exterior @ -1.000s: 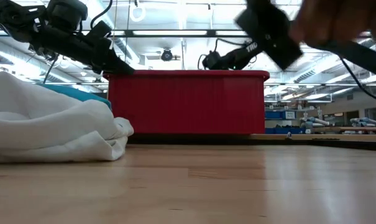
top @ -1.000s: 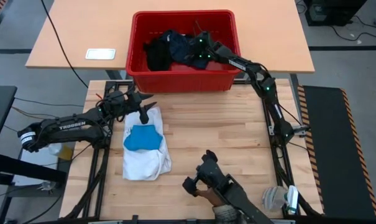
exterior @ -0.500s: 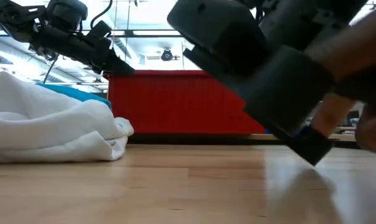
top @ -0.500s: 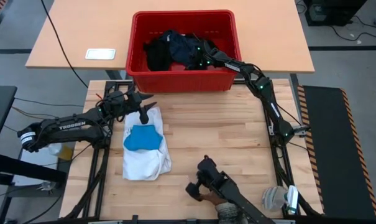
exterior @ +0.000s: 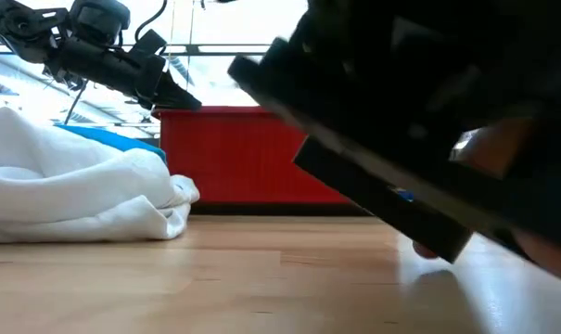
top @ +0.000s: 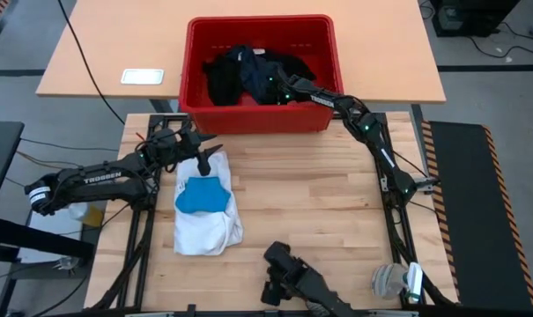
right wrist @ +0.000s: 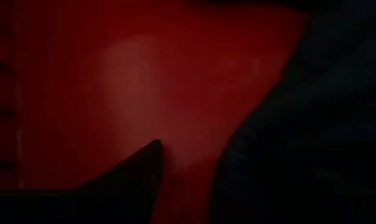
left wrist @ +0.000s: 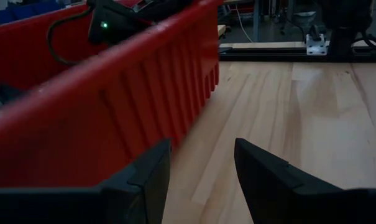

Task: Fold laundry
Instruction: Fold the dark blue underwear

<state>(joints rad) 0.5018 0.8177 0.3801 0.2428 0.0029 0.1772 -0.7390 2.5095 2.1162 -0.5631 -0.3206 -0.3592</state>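
A folded white shirt [top: 210, 224] lies flat on the table's left half, and a small bright blue piece [top: 200, 195] rests on top of it. My left gripper [top: 204, 161] hovers open just over the shirt's far end, near the crate wall [left wrist: 113, 106]; in the low view my left gripper [exterior: 182, 98] stays above the cloth. Black garments [top: 244, 75] are heaped in the red crate [top: 196, 97]. My right gripper [top: 278, 90] is down inside the crate among them. Its wrist view shows one finger [right wrist: 135, 167], the red wall and dark cloth [right wrist: 299, 143].
A person's hand holds a black device [top: 286, 275] at the table's near edge. It blocks the right half of the low view [exterior: 428, 139]. A white card [top: 142, 76] lies on the far table, left of the crate. Bare wood [top: 319, 194] lies between the shirt and my right arm.
My right gripper has sunk lower into the crate, toward its near wall and the black garments. The hand with the black device has moved toward the table's near edge and now fills much of the low view. My left arm and the shirt have kept still.
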